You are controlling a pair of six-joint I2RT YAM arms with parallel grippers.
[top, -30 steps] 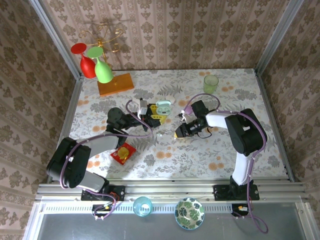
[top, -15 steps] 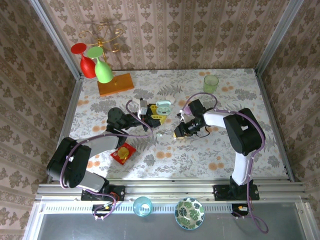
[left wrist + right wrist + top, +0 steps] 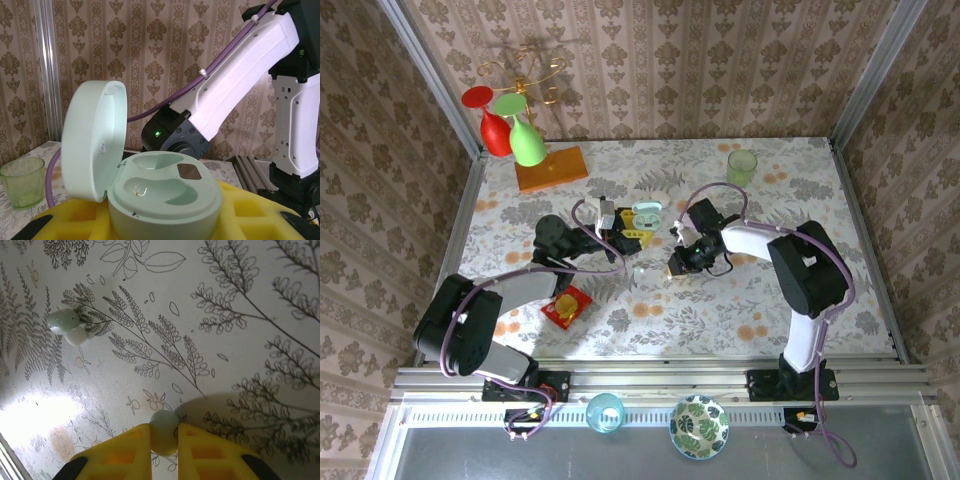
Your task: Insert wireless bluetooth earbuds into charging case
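Between the right gripper's nearly closed fingertips sits a pale green earbud, pinched at its rounded sides, and it could squirt free on the lift before reaching the open charging case clamped in the left gripper.

Floral table, green cup, orange stand base, red-and-yellow item, pale green earbud lying loose
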